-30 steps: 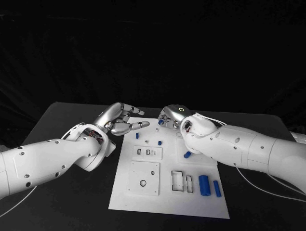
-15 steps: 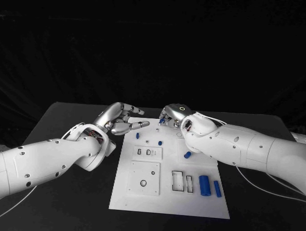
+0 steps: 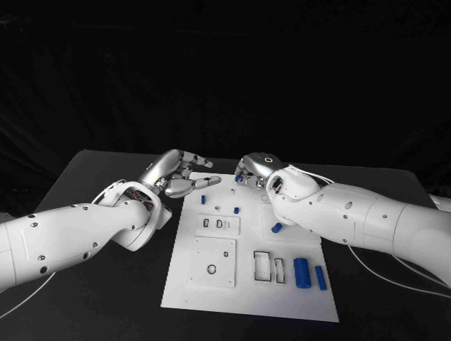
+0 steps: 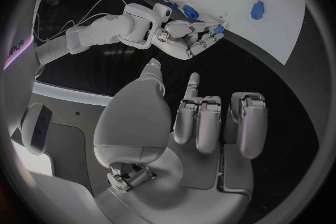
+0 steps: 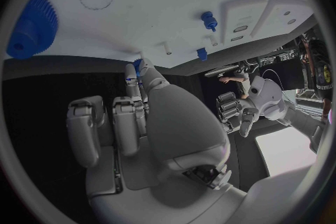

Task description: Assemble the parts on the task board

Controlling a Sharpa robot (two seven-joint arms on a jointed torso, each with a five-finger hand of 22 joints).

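Over the last second the task board (image 3: 248, 273) has not been shifted, and little has been moved: the left hand (image 3: 178, 175) has been held still at the board's far left corner, fingers spread, holding nothing. At the far edge a small blue part (image 5: 138, 63) appears to be pinched by the right hand (image 3: 252, 170), so insertion is judged not yet done.

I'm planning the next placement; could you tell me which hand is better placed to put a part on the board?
Probably the right hand: it pinches a small blue part at its fingertips over the task board's far edge. The left hand hovers beside that edge, holding nothing.
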